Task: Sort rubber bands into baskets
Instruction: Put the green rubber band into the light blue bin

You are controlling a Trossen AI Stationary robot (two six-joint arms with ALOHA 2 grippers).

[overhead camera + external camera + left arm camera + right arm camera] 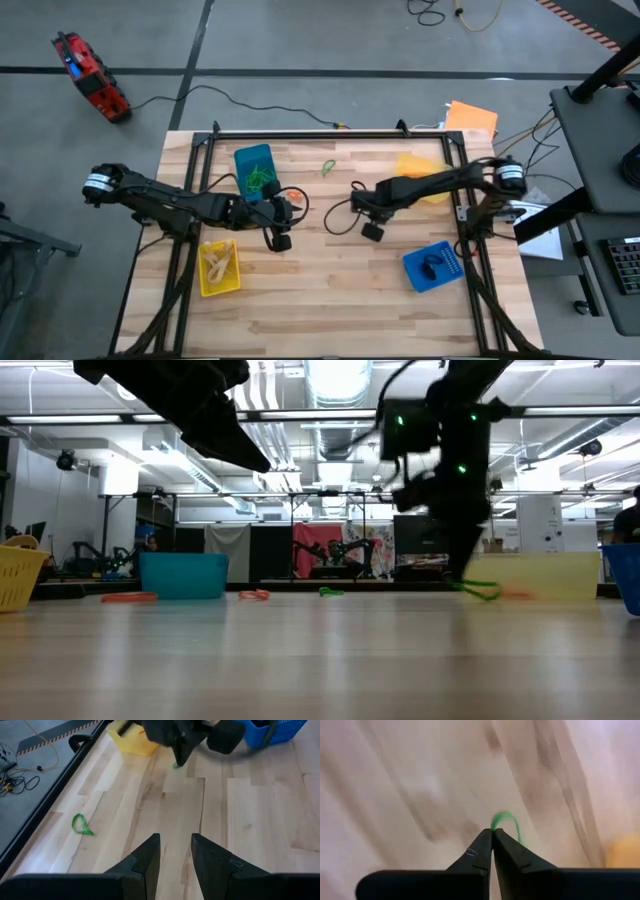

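The right gripper (492,834), low over the wooden table (330,290) at frame centre, pinches a green rubber band (506,822). The left gripper (175,842) hovers left of centre, jaws parted and empty.

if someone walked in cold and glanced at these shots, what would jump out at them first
Probably the two dark arms meeting over the middle of the wooden table, with the right gripper shut on a green rubber band at the tabletop. Next, the bright baskets: a blue basket holding green bands behind the left gripper, a yellow basket near the front left, and another blue basket at front right.
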